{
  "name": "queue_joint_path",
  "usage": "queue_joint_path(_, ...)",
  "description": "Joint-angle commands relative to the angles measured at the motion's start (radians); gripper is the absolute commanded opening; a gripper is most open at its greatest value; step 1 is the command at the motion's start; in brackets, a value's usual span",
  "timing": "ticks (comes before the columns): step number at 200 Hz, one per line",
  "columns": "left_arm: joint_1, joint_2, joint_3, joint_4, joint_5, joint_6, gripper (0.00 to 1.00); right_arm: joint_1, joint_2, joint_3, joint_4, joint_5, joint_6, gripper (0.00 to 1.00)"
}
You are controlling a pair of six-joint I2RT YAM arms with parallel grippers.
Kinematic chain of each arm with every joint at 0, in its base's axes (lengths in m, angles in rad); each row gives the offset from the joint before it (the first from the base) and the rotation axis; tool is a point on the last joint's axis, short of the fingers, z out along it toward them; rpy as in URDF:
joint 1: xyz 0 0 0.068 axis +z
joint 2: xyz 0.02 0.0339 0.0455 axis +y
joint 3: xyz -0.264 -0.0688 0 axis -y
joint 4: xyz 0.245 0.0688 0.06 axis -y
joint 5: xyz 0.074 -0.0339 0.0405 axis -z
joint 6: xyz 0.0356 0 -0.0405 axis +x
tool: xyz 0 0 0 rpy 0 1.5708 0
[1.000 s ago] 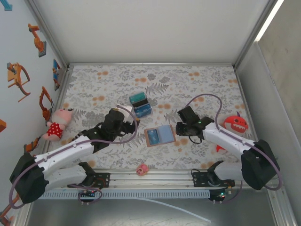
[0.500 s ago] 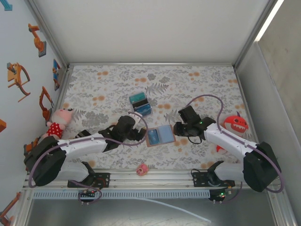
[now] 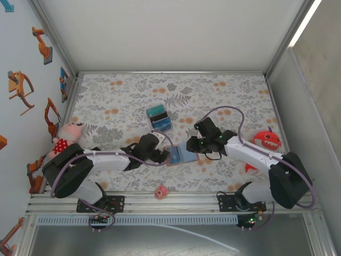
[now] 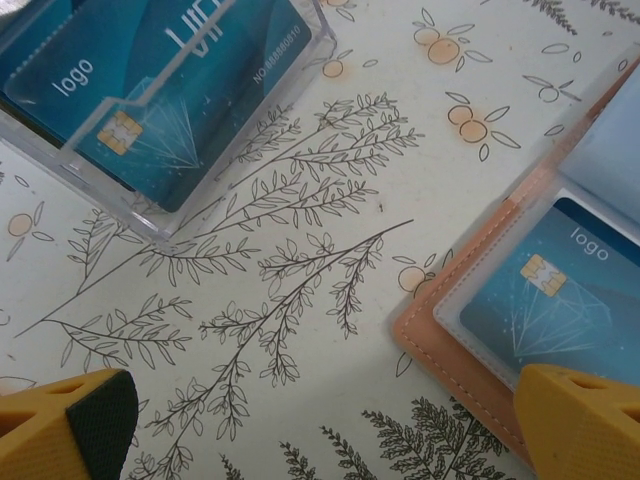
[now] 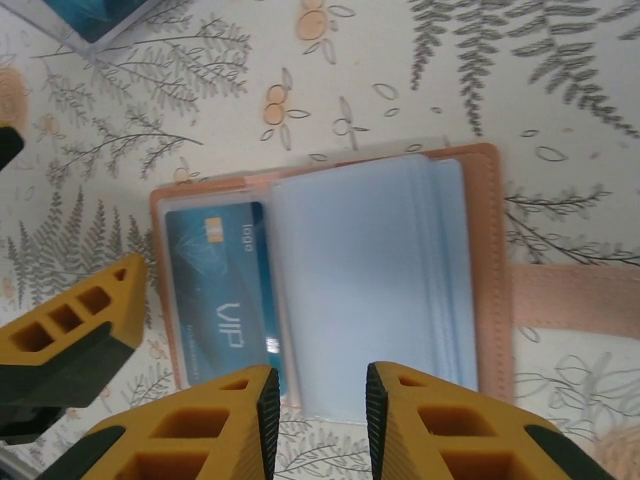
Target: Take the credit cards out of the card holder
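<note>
Poised at the open card holder [image 3: 181, 153]
Left end effector [image 4: 320, 430] gapes beside its left edge; right end effector [image 5: 318, 410] hovers nearly together, empty. Near the tabletop's [image 3: 224, 90] near edge, tugging the pocketed credit card [image 5: 215, 290] could drag the holder.

Two white-and-black robot arms meet over a small tan-brown folding card holder [image 3: 184, 153], lying open with its pale blue inner pockets facing up on the counter [image 3: 224, 96], which is covered in a fern-and-blossom pattern. The left tool [image 3: 165, 156] sits at the holder's left edge and the right tool [image 3: 196, 145] is over its right edge. Near the holder, on its far side, lie the teal and dark blue credit cards [image 3: 159, 118]. A pink plush doll in a red dress [image 3: 64, 140] leans at the left wall. A red shark plush [image 3: 266, 140] rests at the right, and a small pink toy [image 3: 161, 192] lies at the near edge.
</note>
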State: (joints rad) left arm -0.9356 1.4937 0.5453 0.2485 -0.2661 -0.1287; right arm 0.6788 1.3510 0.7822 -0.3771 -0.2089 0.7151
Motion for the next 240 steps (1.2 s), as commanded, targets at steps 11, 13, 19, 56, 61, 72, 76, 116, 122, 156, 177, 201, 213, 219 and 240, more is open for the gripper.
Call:
queue_joint_path(11,-0.005,0.021,0.022,0.03,0.007,-0.026,0.97,0.021,0.065,0.063,0.024,-0.047,0.022,0.26)
queue_joint_path(13,-0.005,0.022,0.022,0.032,0.007,-0.026,0.97,0.023,0.07,0.066,0.025,-0.05,0.021,0.26)
queue_joint_path(19,-0.005,0.027,0.023,0.031,0.008,-0.026,0.97,0.027,0.082,0.072,0.027,-0.053,0.02,0.26)
queue_joint_path(56,-0.006,0.042,0.035,0.029,0.015,-0.024,0.97,0.041,0.141,0.111,0.019,-0.065,0.018,0.27)
queue_joint_path(61,-0.006,0.044,0.036,0.028,0.014,-0.023,0.97,0.042,0.148,0.115,0.018,-0.069,0.02,0.26)
queue_joint_path(72,-0.006,0.048,0.039,0.023,0.013,-0.022,0.97,0.05,0.161,0.123,0.015,-0.068,0.019,0.26)
queue_joint_path(76,-0.006,0.05,0.039,0.022,0.013,-0.022,0.97,0.054,0.165,0.128,0.012,-0.065,0.02,0.25)
queue_joint_path(116,-0.014,0.045,0.047,-0.031,-0.002,-0.023,0.97,0.077,0.208,0.155,-0.017,-0.041,0.023,0.23)
queue_joint_path(122,-0.015,0.045,0.047,-0.037,-0.003,-0.022,0.97,0.08,0.215,0.158,-0.016,-0.041,0.024,0.23)
queue_joint_path(156,-0.023,0.051,0.048,-0.056,-0.018,-0.019,0.97,0.091,0.253,0.167,-0.015,-0.043,0.033,0.24)
queue_joint_path(177,-0.028,0.062,0.053,-0.068,-0.019,-0.022,0.97,0.091,0.268,0.168,-0.017,-0.048,0.038,0.24)
queue_joint_path(201,-0.033,0.074,0.06,-0.075,-0.024,-0.022,0.97,0.09,0.273,0.162,-0.01,-0.059,0.045,0.24)
queue_joint_path(213,-0.035,0.081,0.064,-0.081,-0.027,-0.02,0.97,0.093,0.27,0.157,-0.001,-0.067,0.048,0.24)
queue_joint_path(219,-0.035,0.083,0.067,-0.088,-0.03,-0.02,0.97,0.093,0.27,0.154,0.003,-0.071,0.052,0.24)
queue_joint_path(240,-0.04,0.083,0.071,-0.104,-0.045,-0.015,0.97,0.093,0.266,0.141,0.022,-0.085,0.058,0.24)
